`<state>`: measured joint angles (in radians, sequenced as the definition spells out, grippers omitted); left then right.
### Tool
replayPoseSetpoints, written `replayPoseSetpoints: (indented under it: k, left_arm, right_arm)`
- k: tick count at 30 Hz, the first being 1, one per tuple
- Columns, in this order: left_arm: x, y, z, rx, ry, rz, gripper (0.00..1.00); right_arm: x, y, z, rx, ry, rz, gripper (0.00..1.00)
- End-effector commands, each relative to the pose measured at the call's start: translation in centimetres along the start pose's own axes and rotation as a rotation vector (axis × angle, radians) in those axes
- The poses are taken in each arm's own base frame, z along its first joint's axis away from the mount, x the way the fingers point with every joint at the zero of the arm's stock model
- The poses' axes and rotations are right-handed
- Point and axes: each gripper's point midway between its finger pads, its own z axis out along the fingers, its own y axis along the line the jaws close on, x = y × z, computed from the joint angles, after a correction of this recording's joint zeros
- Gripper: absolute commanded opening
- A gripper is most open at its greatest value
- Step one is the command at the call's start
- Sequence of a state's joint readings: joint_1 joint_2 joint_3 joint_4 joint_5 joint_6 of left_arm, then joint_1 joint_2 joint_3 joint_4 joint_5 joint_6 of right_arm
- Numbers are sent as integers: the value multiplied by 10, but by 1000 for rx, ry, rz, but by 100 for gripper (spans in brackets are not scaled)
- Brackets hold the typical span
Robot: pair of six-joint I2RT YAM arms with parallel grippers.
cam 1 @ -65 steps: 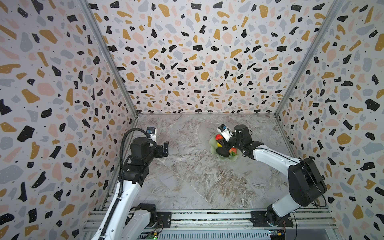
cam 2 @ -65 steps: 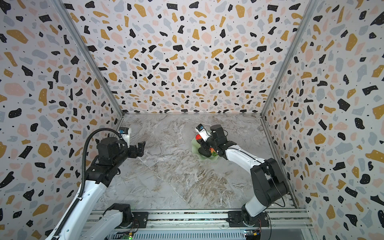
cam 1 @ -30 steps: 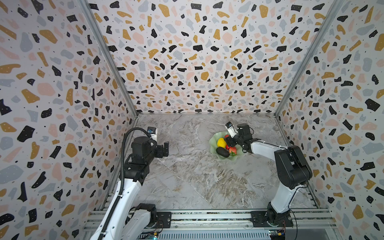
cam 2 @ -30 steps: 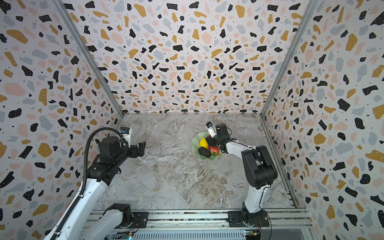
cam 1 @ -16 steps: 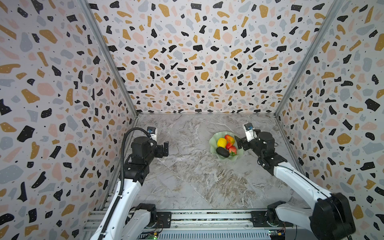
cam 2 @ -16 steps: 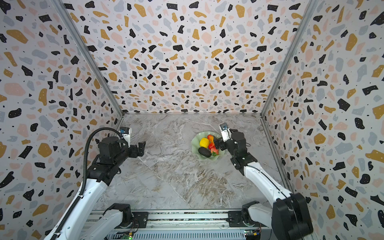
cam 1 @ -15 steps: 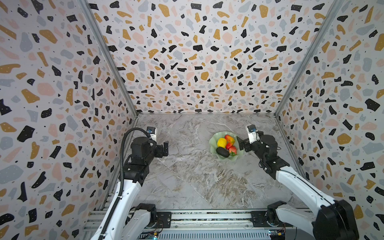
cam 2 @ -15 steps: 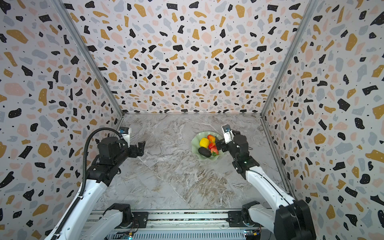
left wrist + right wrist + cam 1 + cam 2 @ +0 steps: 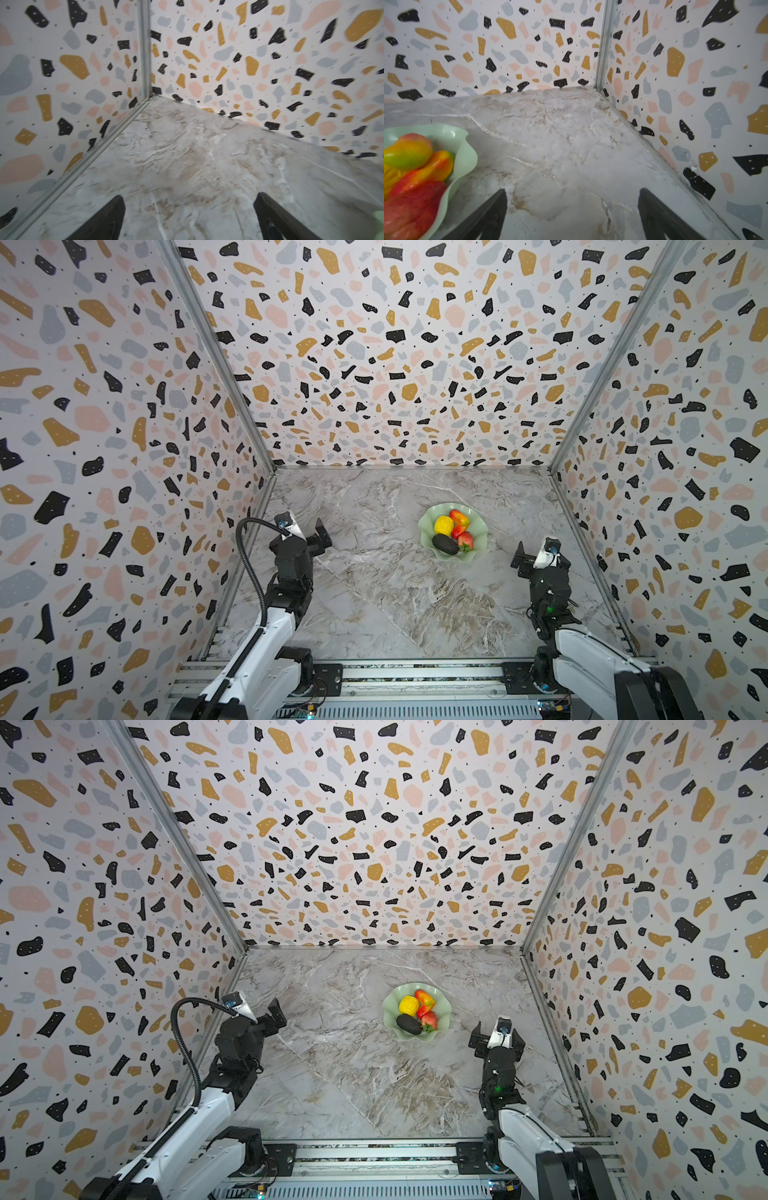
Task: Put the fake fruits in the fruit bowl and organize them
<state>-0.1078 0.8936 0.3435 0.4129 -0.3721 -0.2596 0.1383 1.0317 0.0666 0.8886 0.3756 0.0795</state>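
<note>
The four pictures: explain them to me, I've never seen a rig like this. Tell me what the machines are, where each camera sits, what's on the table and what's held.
Two white robot arms stand at the near edge of a marble table inside speckled walls. Each ends in a two-fingered gripper. Both top views look down on the whole scene. Each wrist view comes from a camera on one arm, looking past its black fingers. The left gripper and the right gripper are open and hold nothing. On the table sits a mint-green fruit bowl with five fake fruits in it: an avocado, a strawberry, a bumpy yellow chunk, a mango and a second mango.
</note>
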Motion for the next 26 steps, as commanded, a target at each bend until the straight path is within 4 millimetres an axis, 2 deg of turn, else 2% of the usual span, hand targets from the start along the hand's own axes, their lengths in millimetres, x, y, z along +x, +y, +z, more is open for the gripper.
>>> replayPoseSetpoints:
  k: [1, 3, 5, 6, 7, 9, 10, 11, 12, 15, 17, 20, 26]
  left_arm:
    - [-23, 28, -10, -131, -227, -28, 100]
    - [-10, 32, -8, -142, -230, -7, 100]
    - [6, 35, 2, -173, -192, 50, 99]
    - [15, 36, 8, -182, -170, 71, 99]
    - [26, 35, 16, -173, -146, 76, 99]
    - [46, 28, 26, -131, -137, 102, 99]
    - [38, 26, 19, -137, -210, 113, 100]
    - [39, 23, 19, -132, -186, 117, 99]
    - [50, 21, 26, -126, -95, 140, 99]
    - [41, 23, 21, -125, -181, 119, 99]
    - [48, 21, 27, -126, -104, 141, 100]
    - [45, 22, 22, -119, -154, 126, 100]
    - [47, 20, 26, -126, -119, 143, 100]
  right_arm:
    - [-32, -2, 7, 26, -156, 25, 100]
    - [-29, 14, 12, -48, -153, 17, 100]
    - [-29, 22, 22, -75, -176, -2, 99]
    - [-22, 31, 33, -104, -146, -31, 99]
    - [-7, 41, 49, -137, -56, -56, 99]
    - [-4, 35, 48, -150, -43, -28, 99]
    - [-5, 31, 48, -128, -45, -19, 99]
    - [-6, 31, 49, -123, -51, -19, 99]
    - [-5, 31, 48, -121, -52, -21, 99]
    - [-6, 34, 48, -122, -52, -34, 99]
    - [-6, 34, 48, -117, -54, -36, 99]
    - [-7, 37, 45, -117, -60, -54, 99]
    - [-6, 40, 48, -159, -50, -49, 99]
